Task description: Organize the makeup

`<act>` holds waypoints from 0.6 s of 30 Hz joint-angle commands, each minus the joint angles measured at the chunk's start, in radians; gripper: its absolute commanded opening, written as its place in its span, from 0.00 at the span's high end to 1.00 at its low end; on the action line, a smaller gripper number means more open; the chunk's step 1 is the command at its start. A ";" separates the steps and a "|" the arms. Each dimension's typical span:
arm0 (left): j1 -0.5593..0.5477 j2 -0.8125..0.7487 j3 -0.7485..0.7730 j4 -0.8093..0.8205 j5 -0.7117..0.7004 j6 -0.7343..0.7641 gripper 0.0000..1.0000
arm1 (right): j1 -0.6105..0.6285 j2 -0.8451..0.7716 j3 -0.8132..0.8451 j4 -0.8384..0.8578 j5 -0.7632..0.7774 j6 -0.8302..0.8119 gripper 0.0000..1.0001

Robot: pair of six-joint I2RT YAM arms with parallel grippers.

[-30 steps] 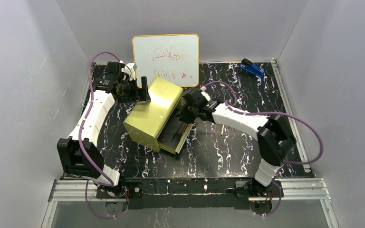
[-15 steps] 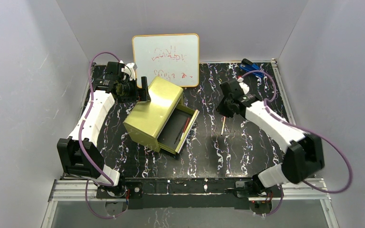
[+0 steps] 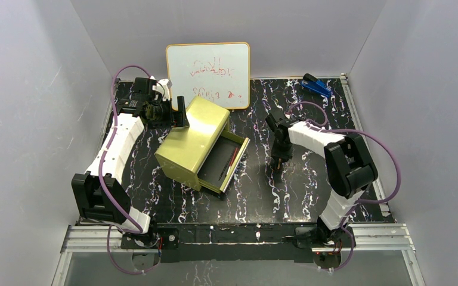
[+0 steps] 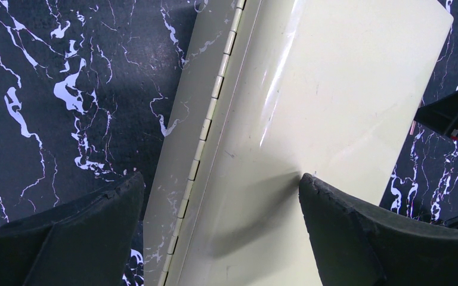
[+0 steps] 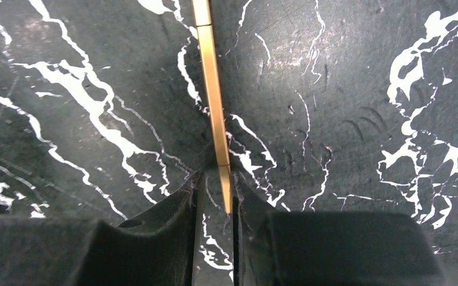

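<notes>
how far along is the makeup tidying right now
Partly done. The yellow box's drawer stands open with a dark-red stick and a black one already lying in it. In hand: the right gripper is pinching a thin gold stick lying on the table. The left gripper straddles the box. Left: carrying that stick to the drawer. No other makeup shows.

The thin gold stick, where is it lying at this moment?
In the right wrist view the thin gold stick lies on the black marble table, its near end between the fingers of the right hand, to the right of the open yellow box.
</notes>
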 commanded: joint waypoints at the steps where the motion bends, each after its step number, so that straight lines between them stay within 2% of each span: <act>1: 0.006 -0.003 -0.032 -0.083 -0.060 0.035 0.02 | -0.016 0.023 0.016 0.021 0.040 -0.033 0.70; 9: 0.006 0.004 -0.032 -0.082 -0.059 0.035 0.02 | -0.036 0.060 -0.038 0.077 0.027 -0.045 0.72; 10: 0.006 0.005 -0.033 -0.082 -0.059 0.035 0.02 | -0.036 0.065 -0.045 0.083 0.026 -0.045 0.75; 14: 0.006 0.003 -0.032 -0.083 -0.061 0.035 0.02 | -0.036 0.089 -0.066 0.109 0.018 -0.046 0.99; 18: 0.006 0.003 -0.031 -0.086 -0.064 0.035 0.02 | -0.037 0.091 -0.077 0.116 0.007 -0.038 0.99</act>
